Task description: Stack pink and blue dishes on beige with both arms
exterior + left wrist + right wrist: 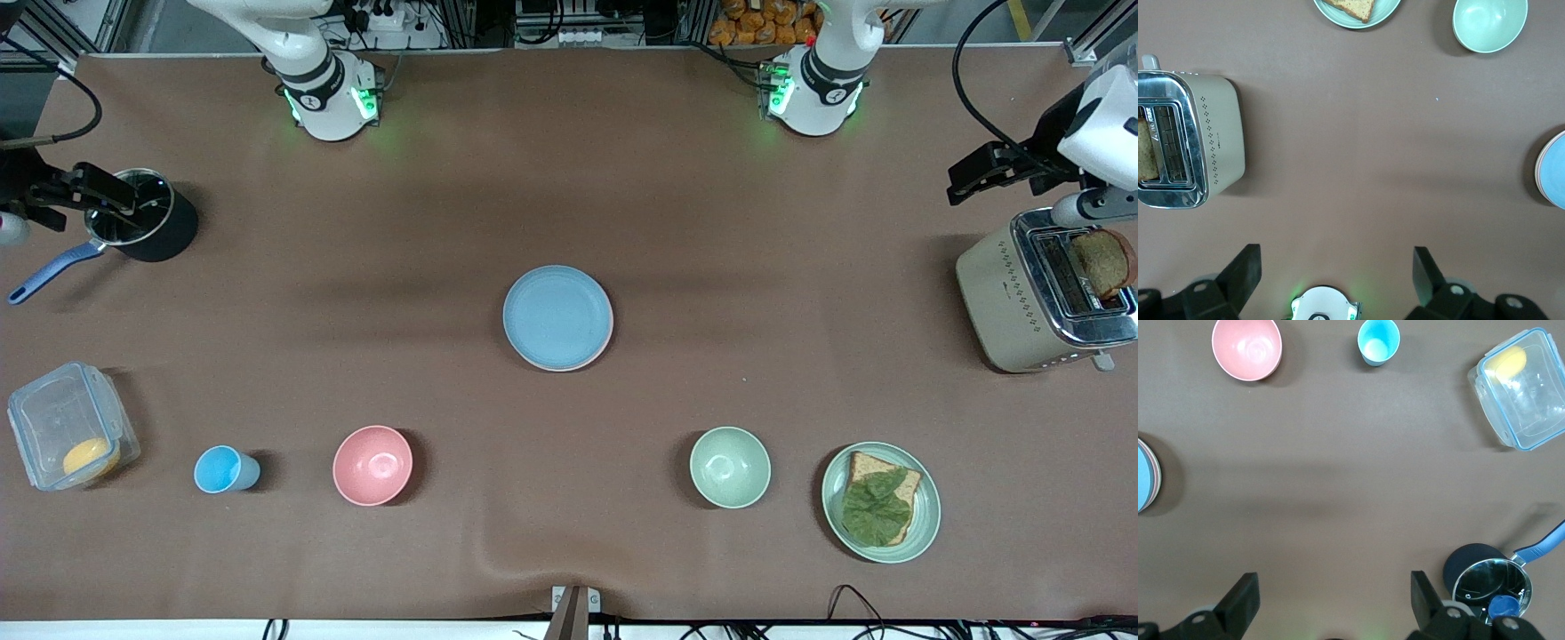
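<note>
Clock positions are read on the front view, with twelve toward the robots' bases. At the dead centre of the tabletop sits the stack. The blue plate is on top, and a thin pink plate rim and a cream beige plate edge peek out beneath it.

The left tool hangs in the air at about two o'clock from the stack, beside the toaster, which has a slice standing in its slot. Its fingers are spread wide with nothing between them. The right tool hovers over the dark pot at roughly ten o'clock, also spread wide and holding nothing.

At seven o'clock from the stack is the pink bowl, with the blue cup near it toward the right arm's end of the tabletop. At five o'clock is the green bowl, and just beside it the green plate carries bread and a leaf.
</note>
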You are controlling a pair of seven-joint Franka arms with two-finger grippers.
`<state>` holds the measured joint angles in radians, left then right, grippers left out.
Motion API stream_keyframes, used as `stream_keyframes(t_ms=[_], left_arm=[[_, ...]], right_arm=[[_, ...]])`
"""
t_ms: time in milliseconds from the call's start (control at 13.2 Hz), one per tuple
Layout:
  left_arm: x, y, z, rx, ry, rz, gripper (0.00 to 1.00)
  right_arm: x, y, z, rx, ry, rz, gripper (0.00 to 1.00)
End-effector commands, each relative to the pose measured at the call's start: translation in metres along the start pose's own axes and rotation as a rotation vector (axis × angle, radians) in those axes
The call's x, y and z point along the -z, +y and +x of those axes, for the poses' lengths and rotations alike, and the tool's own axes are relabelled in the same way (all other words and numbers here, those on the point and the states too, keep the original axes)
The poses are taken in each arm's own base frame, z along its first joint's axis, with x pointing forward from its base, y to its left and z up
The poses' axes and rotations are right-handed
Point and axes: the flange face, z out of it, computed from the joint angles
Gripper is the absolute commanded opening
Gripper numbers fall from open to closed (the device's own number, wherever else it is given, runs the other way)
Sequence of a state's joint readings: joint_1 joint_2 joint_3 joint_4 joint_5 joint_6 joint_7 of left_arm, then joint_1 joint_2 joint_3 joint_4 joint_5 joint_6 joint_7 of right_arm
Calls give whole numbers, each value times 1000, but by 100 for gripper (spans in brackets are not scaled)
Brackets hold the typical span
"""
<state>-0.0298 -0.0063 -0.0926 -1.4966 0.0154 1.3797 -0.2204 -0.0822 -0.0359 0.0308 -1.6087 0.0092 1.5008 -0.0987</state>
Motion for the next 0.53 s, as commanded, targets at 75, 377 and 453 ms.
stream_keyframes(t_ms=[75,377,453], left_arm=[[5,0,1,11,-2,-9,100],[5,2,0,7,-1,-7,100],[6,2,0,7,0,-7,100]], right_arm=[[7,1,-5,-15,0,-16,100],[7,2,-5,-16,-2,-16,100],[7,2,-6,-16,-5,-16,100]])
